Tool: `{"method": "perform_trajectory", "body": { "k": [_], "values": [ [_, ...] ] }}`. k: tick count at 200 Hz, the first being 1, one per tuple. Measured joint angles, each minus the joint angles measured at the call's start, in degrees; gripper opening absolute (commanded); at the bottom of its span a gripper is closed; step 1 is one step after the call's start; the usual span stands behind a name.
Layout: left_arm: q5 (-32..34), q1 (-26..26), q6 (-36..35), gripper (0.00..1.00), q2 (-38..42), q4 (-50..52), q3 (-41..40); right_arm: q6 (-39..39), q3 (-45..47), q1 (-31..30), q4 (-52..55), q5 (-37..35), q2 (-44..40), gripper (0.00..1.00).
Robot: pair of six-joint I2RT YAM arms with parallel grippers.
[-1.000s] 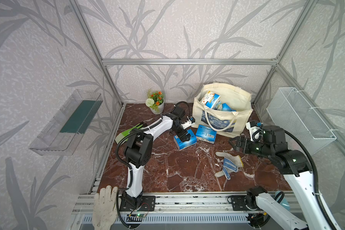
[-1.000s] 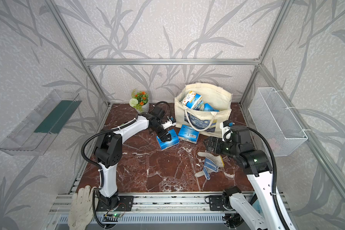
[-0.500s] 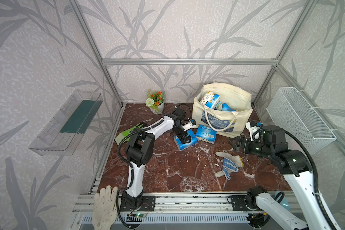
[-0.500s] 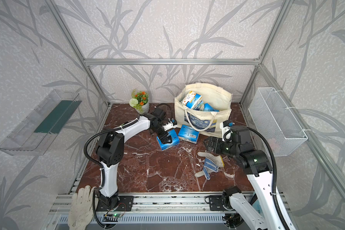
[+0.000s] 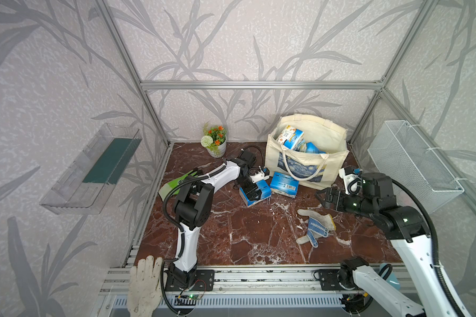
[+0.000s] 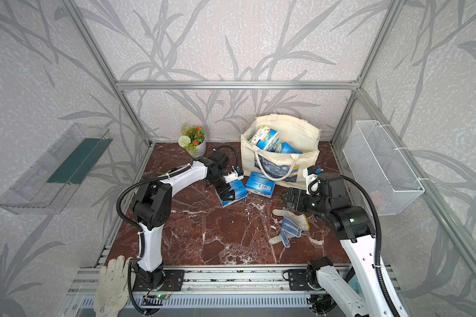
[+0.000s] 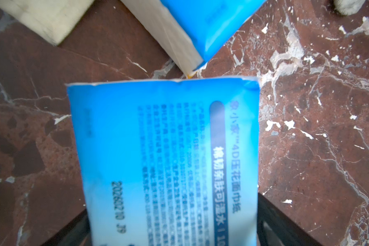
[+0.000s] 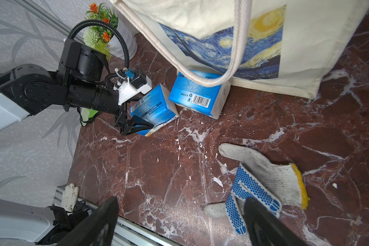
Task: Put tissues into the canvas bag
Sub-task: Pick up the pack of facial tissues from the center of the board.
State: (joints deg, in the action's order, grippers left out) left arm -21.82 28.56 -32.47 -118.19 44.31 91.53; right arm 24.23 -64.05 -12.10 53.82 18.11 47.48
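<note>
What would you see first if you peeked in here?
The big cream canvas bag with the swirly blue painting stands at the back of the red marble table, stuffed with blue tissue packs. Just in front, the left gripper sits open around another tissue pack on the table, and a dotted glove lies nearer the front.

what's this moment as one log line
left gripper: open around pack | right gripper: open, empty | second pack: beside bag | bag: packs inside
</note>
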Motion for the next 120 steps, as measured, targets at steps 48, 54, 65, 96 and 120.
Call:
{"method": "perform_trajectory", "body": {
  "k": [48, 54, 65, 96, 120],
  "values": [
    [1.6, 0.5, 0.1, 0.95, -0.6, -0.9, -0.6, 0.0, 0.6, 0.0, 0.0, 0.0, -0.1, 0.92],
    [2.0, 0.5, 0.2, 0.93, -0.6, -1.3, -0.9, 0.0, 0.6, 0.0, 0.0, 0.0, -0.1, 0.92],
    [2.5, 0.5, 0.2, 0.91, -0.6, -1.5, -1.2, 0.0, 0.6, 0.0, 0.0, 0.0, -0.1, 0.92],
    [3.0, 0.5, 0.7, 0.77, -0.6, -1.7, -1.3, 0.2, 0.7, 0.0, -0.1, 0.0, -0.2, 0.92],
    [3.1, 0.5, 0.6, 0.74, -0.6, -2.0, -1.6, 0.4, 1.0, 0.0, -0.6, 0.0, -0.3, 0.92]
  ]
}}
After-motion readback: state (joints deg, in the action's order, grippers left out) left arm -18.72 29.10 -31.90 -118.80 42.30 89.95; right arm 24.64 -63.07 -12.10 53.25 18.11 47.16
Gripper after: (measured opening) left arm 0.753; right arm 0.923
